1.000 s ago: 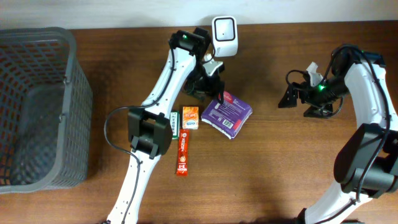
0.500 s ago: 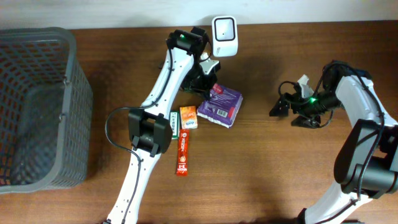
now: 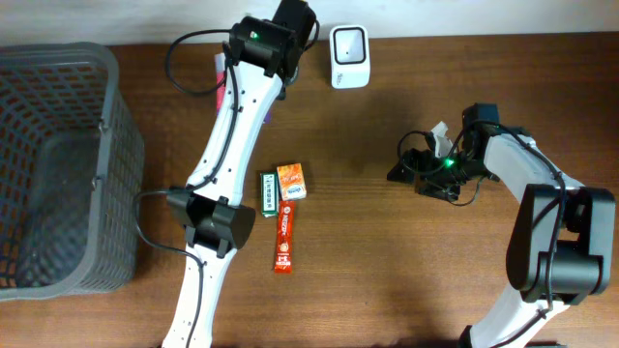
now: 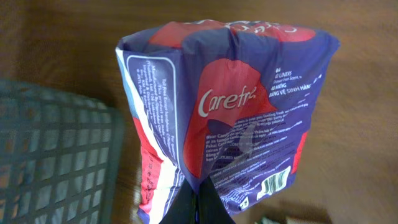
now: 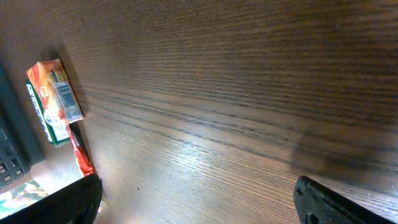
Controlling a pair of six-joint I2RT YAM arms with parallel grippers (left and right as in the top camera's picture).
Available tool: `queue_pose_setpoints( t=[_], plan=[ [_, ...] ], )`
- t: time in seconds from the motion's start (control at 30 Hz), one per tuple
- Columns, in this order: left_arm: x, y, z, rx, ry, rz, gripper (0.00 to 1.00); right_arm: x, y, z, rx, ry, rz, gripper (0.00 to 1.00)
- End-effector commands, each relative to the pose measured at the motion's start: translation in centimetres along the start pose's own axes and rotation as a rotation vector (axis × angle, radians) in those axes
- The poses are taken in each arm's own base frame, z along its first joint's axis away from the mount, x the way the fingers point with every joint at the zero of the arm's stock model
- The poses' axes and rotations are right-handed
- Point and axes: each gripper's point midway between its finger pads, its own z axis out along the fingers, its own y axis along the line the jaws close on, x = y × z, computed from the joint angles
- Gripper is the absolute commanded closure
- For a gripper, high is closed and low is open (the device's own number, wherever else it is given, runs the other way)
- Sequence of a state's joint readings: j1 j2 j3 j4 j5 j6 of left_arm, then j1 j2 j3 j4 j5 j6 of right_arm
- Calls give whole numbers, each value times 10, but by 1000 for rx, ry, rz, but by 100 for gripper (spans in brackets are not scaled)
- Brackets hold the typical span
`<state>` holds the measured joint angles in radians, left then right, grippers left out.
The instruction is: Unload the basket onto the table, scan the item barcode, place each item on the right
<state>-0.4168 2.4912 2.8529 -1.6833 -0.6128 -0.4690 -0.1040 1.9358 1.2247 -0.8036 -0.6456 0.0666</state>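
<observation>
Purple pack (image 4: 230, 106) held pinched at its seam by closed left fingers (image 4: 208, 205), lifted above the desk (image 3: 406, 271) between basket (image 3: 116, 145) and scanner (image 3: 348, 56), barcode (image 4: 273, 185) not yet presented to it; had right fingers (image 5: 323, 202) wide open, empty.

The dark wooden surface (image 3: 406, 271) carries a grey mesh basket (image 3: 121, 145) at its left end and a white scanner (image 3: 348, 55) near the far edge. Near the middle a green packet (image 3: 268, 192) and an orange box (image 3: 292, 182) lie side by side, with a red sachet (image 3: 284, 242) just on their near side.
</observation>
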Motion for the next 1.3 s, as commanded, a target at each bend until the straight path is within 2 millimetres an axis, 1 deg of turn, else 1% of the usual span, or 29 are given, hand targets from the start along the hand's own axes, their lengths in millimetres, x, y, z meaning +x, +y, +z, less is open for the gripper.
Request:
queue_pose_setpoints(
  t=[0.0, 0.03, 0.1, 0.17, 0.2, 0.23, 0.3, 0.33, 0.37, 0.43, 0.5, 0.57, 0.6, 0.63, 0.67, 0.7, 0.73, 0.77, 0.8, 0.83, 0.87, 0.9, 0.93, 0.97, 1.0, 1.07, 1.13, 1.17, 1.27],
  plan=[
    [-10, 25, 11, -205, -88, -163, 100, 2, 0, -2, -4, -1, 5, 2],
    [-6, 25, 22, -269, -85, -128, 100, 2, 0, -2, -4, -1, 5, 1],
    [9, 12, 44, -315, -39, -54, 100, 1, -1, -2, 7, -2, 5, 1],
    [23, -3, 50, -327, -13, 8, 100, 1, -2, -2, 11, -3, 5, 1],
    [30, -15, 47, -322, -13, 43, 99, 0, -2, -2, 11, -6, 2, 1],
    [46, -46, 37, -271, -3, 100, 95, 1, -2, -2, 12, -6, 2, 1],
    [63, -75, 25, -214, 11, 151, 92, 2, -7, -2, 37, -2, 7, 1],
    [75, -92, 17, -182, 17, 183, 86, 2, -10, -5, 41, -2, 19, 1],
    [89, -112, 7, -133, 29, 214, 84, 1, -12, -9, 42, -3, 36, 1],
    [107, -136, -6, -62, 51, 244, 83, -3, -18, -27, 42, -8, 79, 1],
    [121, -155, -16, -1, 73, 268, 83, -8, -25, -53, 41, -18, 119, 1],
    [122, -158, -19, 40, 96, 271, 81, -11, -27, -78, 39, -23, 131, 1],
    [119, -156, -22, 69, 111, 267, 80, -13, -26, -84, 39, -27, 133, 1],
    [110, -154, -28, 124, 114, 275, 79, -15, -22, -86, 30, -31, 128, 1],
    [99, -148, -32, 161, 108, 259, 79, -16, -17, -84, 14, -31, 120, 1],
    [83, -136, -36, 185, 90, 208, 77, -18, -5, -78, -13, -31, 89, 1],
    [51, -104, -38, 195, 54, 106, 51, -22, 6, -70, -15, -32, 43, 1],
    [36, -81, -33, 181, 41, 49, 43, -25, 17, -62, -14, -35, 15, 1],
    [23, -58, -22, 165, 46, -7, 43, -32, 30, -52, -9, -52, -13, 1],
    [16, -38, -9, 143, 62, -48, 35, -43, 41, -39, 34, -88, -13, 1],
    [13, -21, 7, 140, 100, -91, 12, -56, 51, -26, 109, -144, -15, 1],
    [15, -7, 25, 180, 174, -143, 1, -69, 71, -10, 173, -216, -61, 2],
    [16, 1, 34, 201, 214, -172, 1, -75, 86, -1, 196, -263, -102, 1],
    [19, 9, 45, 218, 256, -200, 1, -86, 109, 9, 249, -359, -141, 1],
    [22, 14, 52, 228, 288, -217, 1, -93, 124, 14, 280, -430, -168, 1],
    [27, 20, 62, 212, 319, -223, 1, -103, 170, 29, 215, -533, -257, 1],
    [32, 19, 66, 203, 336, -216, 1, -106, 185, 42, 159, -564, -206, 0],
    [34, 19, 67, 200, 343, -212, 1, -107, 192, 53, 131, -573, -193, 0],
    [36, 18, 68, 199, 351, -210, 1, -111, 185, 81, 120, -563, -162, 1]
  ],
)
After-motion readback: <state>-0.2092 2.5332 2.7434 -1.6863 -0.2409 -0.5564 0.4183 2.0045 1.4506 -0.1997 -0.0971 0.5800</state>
